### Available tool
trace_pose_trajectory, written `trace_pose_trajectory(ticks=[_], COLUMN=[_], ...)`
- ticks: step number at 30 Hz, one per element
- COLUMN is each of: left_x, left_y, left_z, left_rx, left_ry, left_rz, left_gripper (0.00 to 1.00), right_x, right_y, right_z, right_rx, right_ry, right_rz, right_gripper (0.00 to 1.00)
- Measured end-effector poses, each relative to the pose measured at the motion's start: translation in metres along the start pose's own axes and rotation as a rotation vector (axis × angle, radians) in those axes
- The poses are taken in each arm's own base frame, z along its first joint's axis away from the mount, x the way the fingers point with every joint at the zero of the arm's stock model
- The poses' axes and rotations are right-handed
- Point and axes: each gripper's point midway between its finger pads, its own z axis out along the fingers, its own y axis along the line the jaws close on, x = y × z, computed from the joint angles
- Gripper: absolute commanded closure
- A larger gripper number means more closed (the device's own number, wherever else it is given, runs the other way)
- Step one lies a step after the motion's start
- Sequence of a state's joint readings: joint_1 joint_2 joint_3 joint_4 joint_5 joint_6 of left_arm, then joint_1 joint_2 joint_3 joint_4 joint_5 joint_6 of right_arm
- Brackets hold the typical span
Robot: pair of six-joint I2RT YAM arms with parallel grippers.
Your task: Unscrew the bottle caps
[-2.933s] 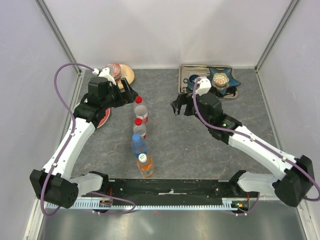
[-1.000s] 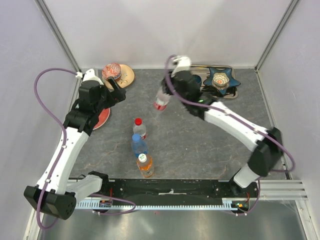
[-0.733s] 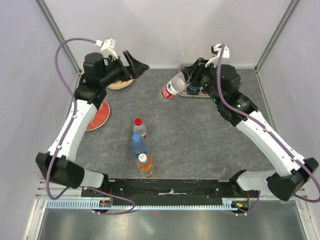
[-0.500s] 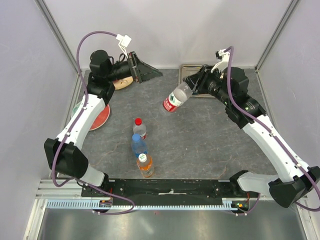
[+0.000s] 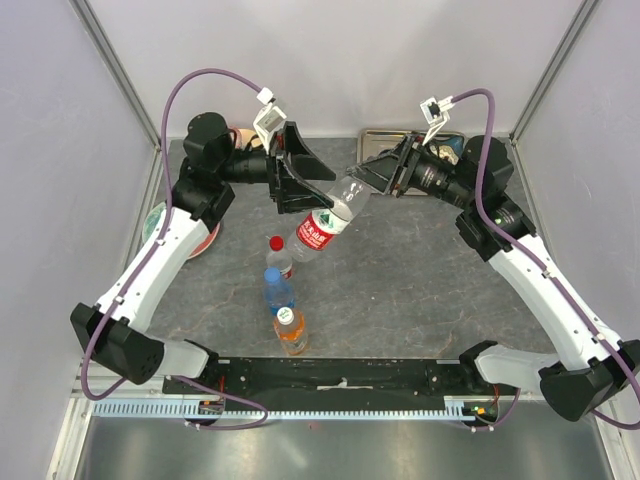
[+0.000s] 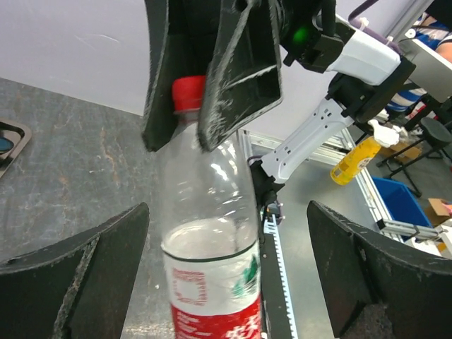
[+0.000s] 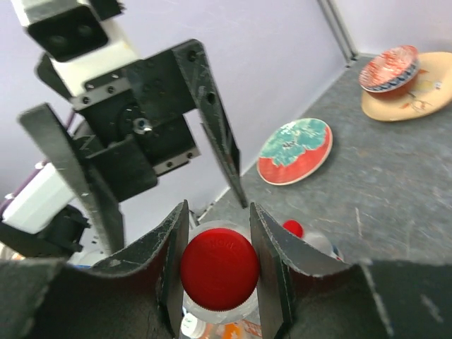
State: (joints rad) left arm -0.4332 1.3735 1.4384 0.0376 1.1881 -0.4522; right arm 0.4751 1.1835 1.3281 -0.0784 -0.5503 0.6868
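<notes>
1. Bottle of clear plastic, red label, round ribbed red cap, hangs tilted above the mottled grey table.
2. Right gripper clamps its neck at the cap.
3. Left gripper gapes wide, black fingers flanking the body, neither touching.

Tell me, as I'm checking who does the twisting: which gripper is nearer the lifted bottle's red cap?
Right. The right gripper is clamped at the red cap of the lifted bottle; the left gripper stands open around the bottle's body, further down, not touching it.
</notes>
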Motion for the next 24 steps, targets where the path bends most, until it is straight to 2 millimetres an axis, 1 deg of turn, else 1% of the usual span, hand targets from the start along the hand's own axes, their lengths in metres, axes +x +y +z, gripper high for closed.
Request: trace_pose_trajectory(ticks=[5,10,15,16,18,19,20,21,23,24], left_x=[0.005,0.013,0.026,0.027,0.030,0.032,0.033,0.034,0.035,0.036], left_y=[0.000,-0.002,-0.008,-0.008,-0.010,-0.010,-0.011,-0.011,-0.012,-0.011], left_z=[0.001,0.009,0.020,0.022,0.026,0.028,0.029,0.030,0.032,0.033], left_rx=[-0.007,-0.004,0.018,0.019,0.025,0.027,0.029,0.031,0.031,0.027], left_ry=[0.012,0.028,0.054,0.056,0.064,0.067,0.070,0.072,0.074,0.074], left_rz=[0.001,-0.013,-0.033,-0.034,-0.040,-0.041,-0.043,-0.044,-0.042,-0.042], left_gripper=[0.00,0.00,0.01,0.04,0.07,0.13,0.16,0.21,0.24,0.29], right_x=[-0.008,-0.014,-0.018,-0.019,-0.019,-0.020,-0.020,-0.020,-0.019,-0.019], right_y=[0.019,0.027,0.030,0.030,0.031,0.031,0.031,0.031,0.030,0.030], right_z=[0.000,0.000,0.000,0.000,0.001,0.001,0.001,0.001,0.001,0.001], right_rx=[-0.083,-0.116,-0.130,-0.131,-0.134,-0.136,-0.136,-0.136,-0.134,-0.134], right_ry=[-0.017,-0.041,-0.057,-0.058,-0.060,-0.063,-0.063,-0.063,-0.062,-0.062], right_rz=[0.004,0.003,-0.003,-0.002,-0.004,-0.007,-0.007,-0.009,-0.009,-0.009], right_gripper=[1.00,1.00,1.00,1.00,1.00,1.00,1.00,1.00,1.00,1.00])
